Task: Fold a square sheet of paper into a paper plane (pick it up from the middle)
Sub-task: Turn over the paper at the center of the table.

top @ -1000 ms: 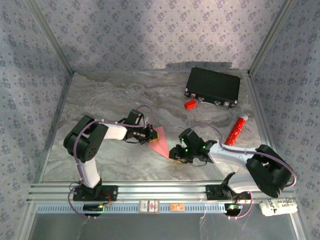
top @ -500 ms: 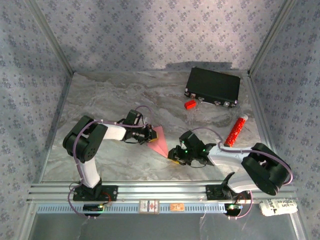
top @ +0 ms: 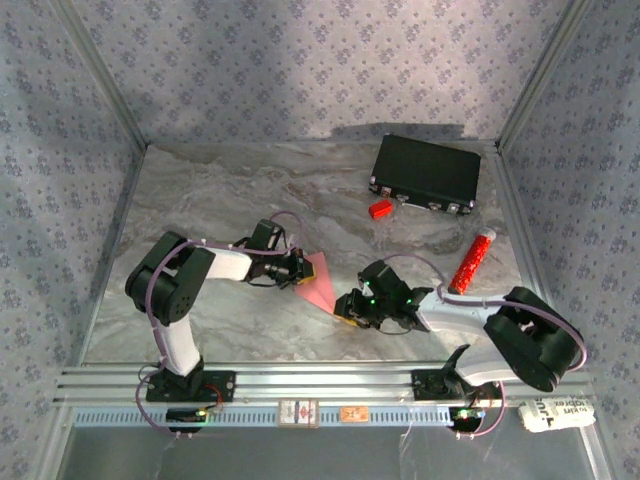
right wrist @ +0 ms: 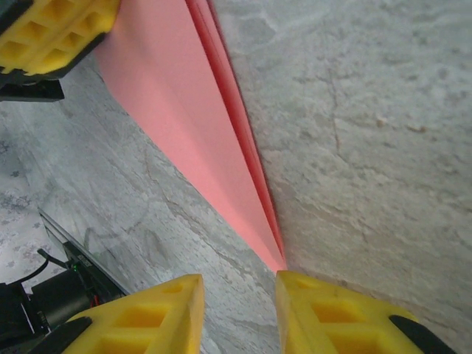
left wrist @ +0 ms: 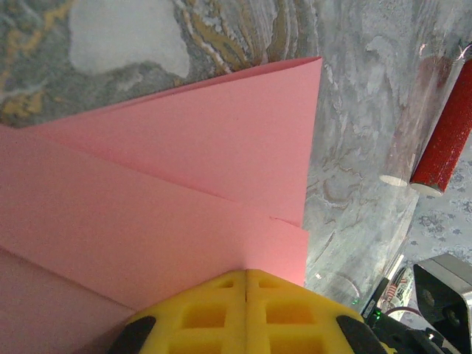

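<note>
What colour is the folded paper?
The folded paper is salmon pink, clearest in the left wrist view.

Plane [top: 322, 282]: salmon-pink | table [top: 220, 190]: grey marbled, white veins | far case [top: 427, 170]: black | block [top: 379, 209]: red | right tube [top: 473, 260]: red, white cap | walls [top: 300, 60]: lilac floral print | fingers [right wrist: 155, 313]: yellow | arms [top: 228, 264]: black and white, purple cables

Marble-look table [top: 200, 190] — floral walls [top: 300, 70], seemingly papered.
</note>
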`<state>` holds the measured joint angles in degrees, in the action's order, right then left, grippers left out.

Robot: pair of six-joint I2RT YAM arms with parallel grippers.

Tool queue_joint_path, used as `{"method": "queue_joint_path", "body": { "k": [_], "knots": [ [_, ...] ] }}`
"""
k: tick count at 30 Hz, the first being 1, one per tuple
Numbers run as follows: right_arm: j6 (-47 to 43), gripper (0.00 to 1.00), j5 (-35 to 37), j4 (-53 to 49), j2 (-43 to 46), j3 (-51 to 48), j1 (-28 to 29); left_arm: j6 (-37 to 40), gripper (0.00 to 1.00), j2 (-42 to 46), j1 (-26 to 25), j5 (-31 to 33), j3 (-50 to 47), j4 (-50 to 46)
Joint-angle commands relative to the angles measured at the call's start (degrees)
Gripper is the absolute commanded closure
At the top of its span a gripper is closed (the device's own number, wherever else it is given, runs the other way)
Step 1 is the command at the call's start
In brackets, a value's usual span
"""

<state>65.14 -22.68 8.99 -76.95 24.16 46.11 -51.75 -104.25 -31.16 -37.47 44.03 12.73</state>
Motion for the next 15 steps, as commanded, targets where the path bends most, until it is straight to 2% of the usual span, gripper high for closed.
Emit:
{"method": "queue_joint_path", "body": {
  "k": [1,15],
  "knots": [
    [-0.5,0.67,1.2,-4.2,1.5,-0.7,-0.3,-0.2,1.0,0.6,0.5,2.6,-1.9,-3.9],
    [0.0,0.66,-0.1,2.0,-3.4,0.4,-0.3,-0.3,1.0,0.4,0.5,1.9,-2.0,-3.6]
  ]
}}
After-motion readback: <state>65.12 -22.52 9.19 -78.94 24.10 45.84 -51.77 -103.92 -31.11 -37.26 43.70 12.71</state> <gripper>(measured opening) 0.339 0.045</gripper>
